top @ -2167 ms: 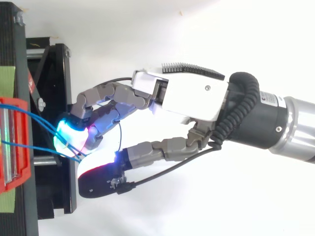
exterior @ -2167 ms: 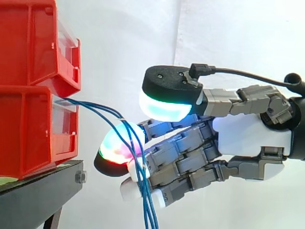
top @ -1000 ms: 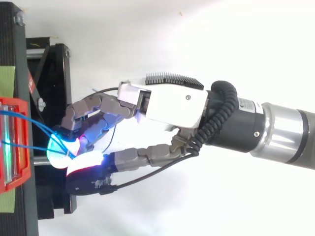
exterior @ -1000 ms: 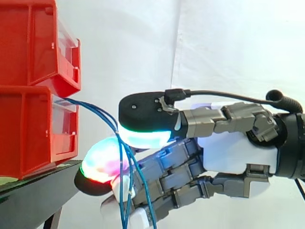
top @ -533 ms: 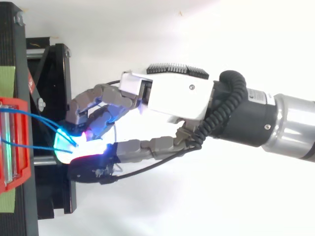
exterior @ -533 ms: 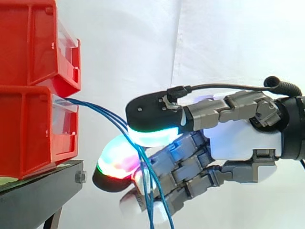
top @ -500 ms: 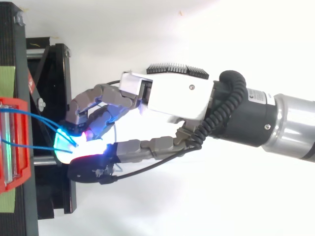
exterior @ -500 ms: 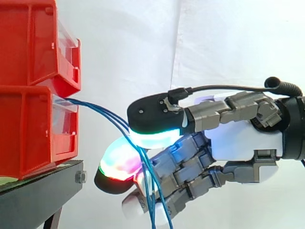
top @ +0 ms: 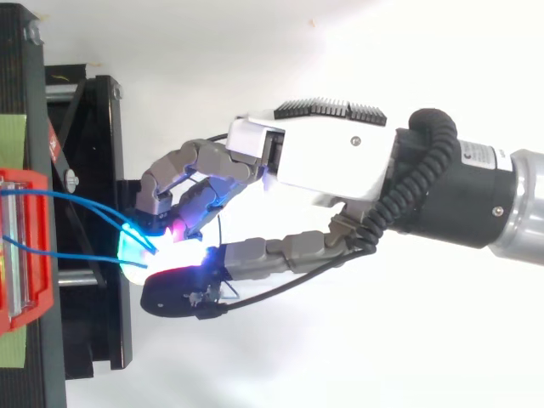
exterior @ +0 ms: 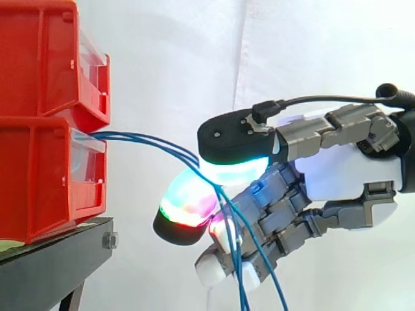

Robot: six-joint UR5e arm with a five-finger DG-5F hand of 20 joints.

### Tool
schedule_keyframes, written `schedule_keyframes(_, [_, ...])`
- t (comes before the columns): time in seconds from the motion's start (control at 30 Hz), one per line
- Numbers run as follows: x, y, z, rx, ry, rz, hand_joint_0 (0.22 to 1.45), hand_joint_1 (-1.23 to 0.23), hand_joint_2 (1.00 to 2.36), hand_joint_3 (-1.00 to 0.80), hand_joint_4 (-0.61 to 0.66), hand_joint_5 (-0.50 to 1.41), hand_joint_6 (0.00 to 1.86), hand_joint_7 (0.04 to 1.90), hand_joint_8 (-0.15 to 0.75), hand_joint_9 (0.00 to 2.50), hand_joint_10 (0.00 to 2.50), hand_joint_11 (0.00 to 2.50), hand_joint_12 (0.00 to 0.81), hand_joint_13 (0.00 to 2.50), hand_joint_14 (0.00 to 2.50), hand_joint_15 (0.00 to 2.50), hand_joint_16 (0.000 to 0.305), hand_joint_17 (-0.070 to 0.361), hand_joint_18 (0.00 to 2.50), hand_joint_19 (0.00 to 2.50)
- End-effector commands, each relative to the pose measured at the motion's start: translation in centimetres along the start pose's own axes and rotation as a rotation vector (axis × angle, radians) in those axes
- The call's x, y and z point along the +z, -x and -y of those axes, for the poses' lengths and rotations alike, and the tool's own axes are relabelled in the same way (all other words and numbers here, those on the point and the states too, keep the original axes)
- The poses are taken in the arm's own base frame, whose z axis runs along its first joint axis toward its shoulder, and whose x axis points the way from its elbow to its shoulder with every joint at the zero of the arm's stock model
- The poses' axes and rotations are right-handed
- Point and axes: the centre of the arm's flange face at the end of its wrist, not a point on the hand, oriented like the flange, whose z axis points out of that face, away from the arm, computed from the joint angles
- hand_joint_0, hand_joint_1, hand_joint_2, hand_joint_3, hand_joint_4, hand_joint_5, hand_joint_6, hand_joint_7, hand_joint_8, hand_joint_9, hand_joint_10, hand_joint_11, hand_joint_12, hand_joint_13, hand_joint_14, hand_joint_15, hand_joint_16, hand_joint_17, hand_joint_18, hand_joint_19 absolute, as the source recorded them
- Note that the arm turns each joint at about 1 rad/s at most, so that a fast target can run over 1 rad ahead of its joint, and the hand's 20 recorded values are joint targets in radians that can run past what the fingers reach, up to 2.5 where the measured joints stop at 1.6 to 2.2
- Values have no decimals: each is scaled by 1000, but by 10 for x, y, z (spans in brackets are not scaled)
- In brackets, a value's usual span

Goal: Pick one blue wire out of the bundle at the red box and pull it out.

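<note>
Hand is held level with the lower red box, so the pinch is matched to the height at which the wires exit. Fingers are clenched: blue wires are pinched between the thumb pad and the glowing fingertip under it. The other fingers are curled below, and the loose wire tails are hung down across them. From the pinch the wires are run near-straight back to the box mouth, well apart from the fingertips. Slack looks mostly taken up, so a pull is judged to be under way. In the top view the wires are seen converged at the pads. More than one may be caught, and a single-wire grab cannot be confirmed. Far ends are lodged in the box, so nothing is out yet. Risk: the bundle is dragged as one, or the grip is lost at the pads.
</note>
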Motion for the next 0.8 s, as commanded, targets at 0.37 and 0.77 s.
schedule_keyframes(0.37, [-26,33,-39,-18,-49,-44,670,-783,1018,-112,-57,-187,926,814,338,922,13,747,407,737,12,381,49,111,698,512])
schedule_keyframes(0.77, [-37,49,-52,-21,-61,-71,689,-812,1019,-180,-6,-195,933,823,335,904,14,758,404,734,12,383,49,110,700,505])
